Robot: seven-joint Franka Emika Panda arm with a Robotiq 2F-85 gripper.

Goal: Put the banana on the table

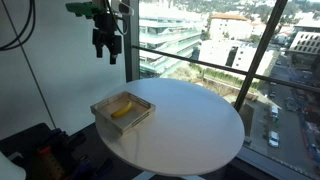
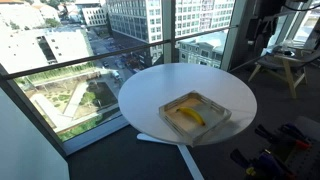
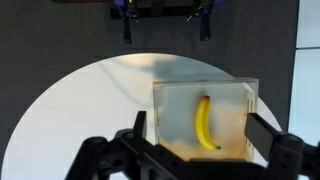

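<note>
- Your gripper (image 1: pixel 106 48) hangs high over the tray side of the table (image 1: pixel 195 125) and points down. Its jaws are spread wide and it holds nothing.
- The banana (image 1: pixel 122 111) lies inside the greyish tray (image 1: pixel 100 108), which sits near the table's edge. The banana is not on the bare white top.
- Only the wrist view shows you both fingers (image 3: pixel 139 126) standing apart, with the tray and the banana framed between them well below.
- The gripper's height above the table shows only in an exterior view.
- A wooden-legged chair (image 2: pixel 275 62) beyond the table appears in just an exterior view.
- You have one banana, one tray, one table and one gripper.
</note>
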